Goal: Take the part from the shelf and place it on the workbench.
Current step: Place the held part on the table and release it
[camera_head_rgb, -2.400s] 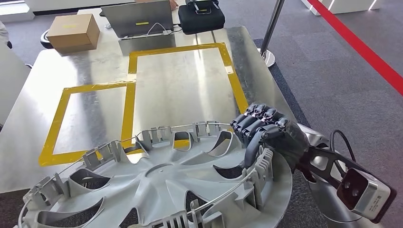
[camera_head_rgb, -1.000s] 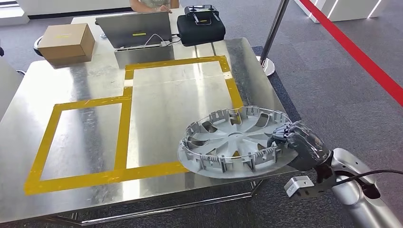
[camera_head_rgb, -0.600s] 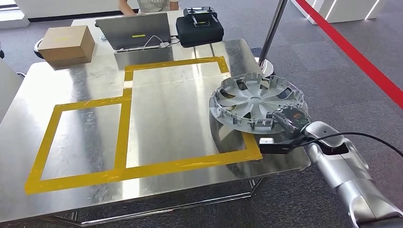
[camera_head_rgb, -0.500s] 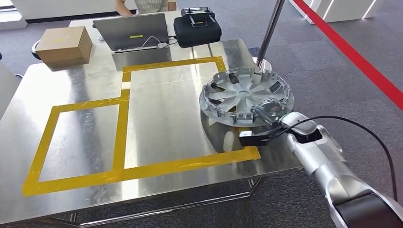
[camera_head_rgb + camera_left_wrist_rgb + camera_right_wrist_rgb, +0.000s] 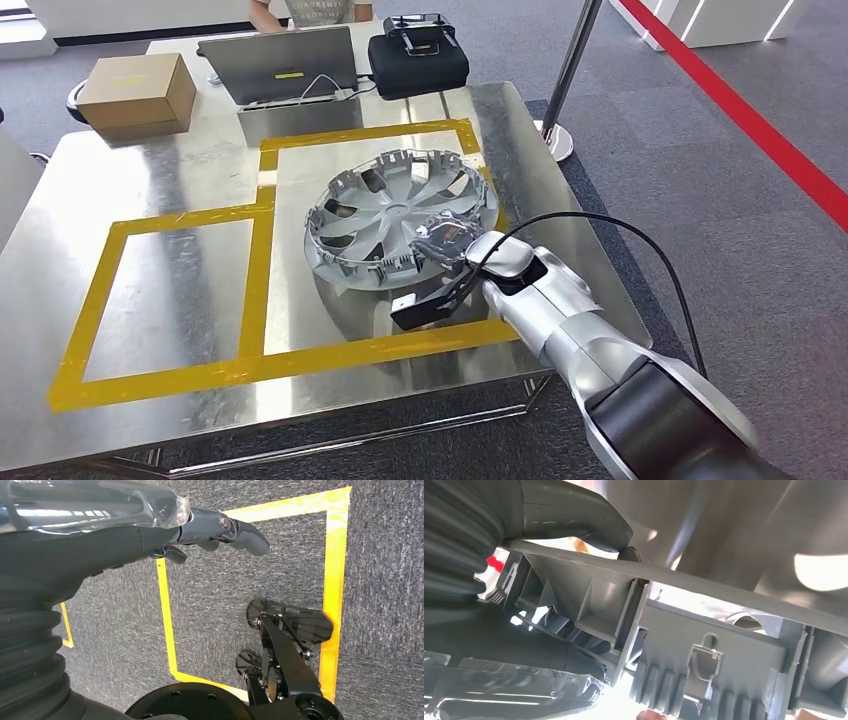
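The right hand (image 5: 443,238) grips the rim of the grey wheel cover (image 5: 395,212), held tilted over the larger yellow-taped box (image 5: 375,133) on the steel workbench (image 5: 160,160), while the left hand (image 5: 150,527) hangs above grey carpet, fingers apart, holding nothing.

A shiny metal counter (image 5: 150,180) is filling the middle of the room, marked with yellow tape (image 5: 262,250) in two rectangles and catching bright glare. At 11 o'clock a cardboard box (image 5: 137,92) is sitting; at 12 o'clock a laptop (image 5: 280,62) and a black case (image 5: 418,58) are resting. Grey carpet (image 5: 720,220) is spreading toward 3 o'clock, a red stripe (image 5: 760,120) crossing it, a metal post (image 5: 568,75) standing at 1 o'clock.
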Robot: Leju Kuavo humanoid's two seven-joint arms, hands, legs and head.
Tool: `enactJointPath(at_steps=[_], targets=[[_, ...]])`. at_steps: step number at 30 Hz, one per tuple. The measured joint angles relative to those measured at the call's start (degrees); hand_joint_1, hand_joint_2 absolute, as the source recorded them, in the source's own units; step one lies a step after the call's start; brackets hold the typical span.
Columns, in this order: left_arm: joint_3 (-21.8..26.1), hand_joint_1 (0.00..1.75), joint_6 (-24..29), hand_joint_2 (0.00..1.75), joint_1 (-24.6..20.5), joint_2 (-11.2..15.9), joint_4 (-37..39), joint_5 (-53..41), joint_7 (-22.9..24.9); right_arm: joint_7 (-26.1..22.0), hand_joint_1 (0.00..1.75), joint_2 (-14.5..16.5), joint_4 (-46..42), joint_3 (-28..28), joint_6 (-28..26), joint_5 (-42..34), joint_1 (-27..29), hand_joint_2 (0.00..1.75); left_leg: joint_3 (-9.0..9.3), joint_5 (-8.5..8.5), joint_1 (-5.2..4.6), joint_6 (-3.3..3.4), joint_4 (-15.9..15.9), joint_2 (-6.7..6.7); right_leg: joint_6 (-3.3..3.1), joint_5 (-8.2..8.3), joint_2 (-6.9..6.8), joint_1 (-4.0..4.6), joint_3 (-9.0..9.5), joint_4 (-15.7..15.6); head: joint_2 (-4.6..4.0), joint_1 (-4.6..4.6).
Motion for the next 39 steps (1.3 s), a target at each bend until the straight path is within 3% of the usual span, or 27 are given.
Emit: enactJointPath(at_steps=[4,12,16,20,24,34,39], targets=[[0.01,0.0,-0.31,1.75,0.02,0.01,0.0,0.06,-0.35,-0.37,1.75,2.1,0.96,0.57,0.04,-0.9,0.0,1.75,0.0,0.0,0.0,0.0,0.0,-0.03,0.0,0.0,-0.02,0.0,0.0,0.0,0.0,-0.01],[0.0,0.0,-1.78,1.75,0.07,0.12,0.0,-0.3,-1.32,-1.06,1.75,2.63,2.13,0.66,-0.22,-2.07,0.0,1.75,0.0,0.0,0.0,0.0,0.01,-0.03,0.0,0.0,-0.02,0.0,0.01,0.0,0.0,-0.01],[0.0,0.0,-3.01,1.75,0.08,0.19,0.02,0.12,-1.81,-1.13,0.0,2.72,2.54,0.67,-0.05,-2.2,0.01,0.0,0.0,0.0,0.0,0.0,0.01,-0.03,0.0,0.0,-0.02,0.0,0.01,0.0,0.0,0.0],[0.02,0.0,-3.65,1.75,0.17,0.25,0.02,0.2,-2.21,-1.34,0.0,2.82,3.23,0.92,0.83,-2.36,0.3,0.0,-0.02,0.0,0.0,0.0,0.01,-0.04,0.0,0.0,-0.03,0.0,0.0,0.0,0.0,-0.01],[0.01,0.0,-4.25,0.0,0.24,0.36,0.02,0.2,-2.74,-1.32,0.0,2.82,3.75,1.11,1.24,-2.54,0.38,0.0,-0.03,0.0,0.0,0.0,0.01,-0.04,0.0,0.0,-0.04,0.0,0.0,0.0,0.0,-0.01],[0.11,0.0,-3.13,0.0,0.31,0.57,0.02,0.27,-3.52,-0.36,0.0,2.77,4.07,1.21,3.09,-3.52,-0.83,0.0,-0.03,0.0,0.0,0.0,0.01,-0.06,0.0,0.0,-0.06,0.0,-0.01,0.0,0.0,-0.01],[0.57,0.0,-3.0,0.0,0.33,0.58,0.02,0.97,-4.07,0.32,0.0,2.55,4.04,0.69,0.25,-5.47,-1.81,0.0,-0.03,0.01,0.0,0.0,0.02,-0.06,0.0,0.01,-0.06,0.0,-0.01,0.0,0.0,-0.01]])
